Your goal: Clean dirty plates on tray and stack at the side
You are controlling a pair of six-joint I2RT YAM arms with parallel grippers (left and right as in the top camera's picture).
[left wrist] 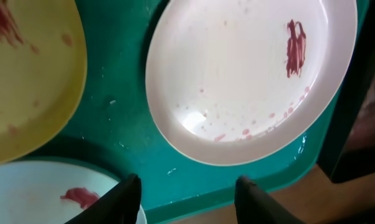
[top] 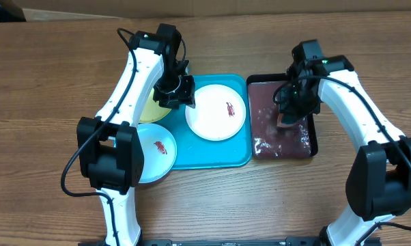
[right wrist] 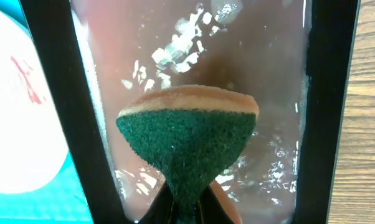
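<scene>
The turquoise tray [top: 219, 156] lies mid-table. The white plate [top: 216, 111] with a red smear sits on its right half. The yellow-green plate [top: 149, 111] sits at its back left, mostly hidden under my left arm. The pale blue plate [top: 155, 152] with a smear lies at the front left corner. My left gripper [top: 176, 93] is open and empty above the tray, between the yellow-green and white plates. The left wrist view shows its fingers [left wrist: 187, 188], the white plate [left wrist: 250, 81], the yellow-green plate [left wrist: 25, 81] and the pale blue plate [left wrist: 44, 190]. My right gripper [right wrist: 187, 208] is shut on a green-and-orange sponge [right wrist: 187, 134].
A black tray of reddish water [top: 308, 130] stands right of the turquoise tray; the sponge [top: 286, 119] is held over it. Its black rim [right wrist: 53, 93] separates it from the white plate [right wrist: 16, 118] in the right wrist view. Bare wooden table surrounds both trays.
</scene>
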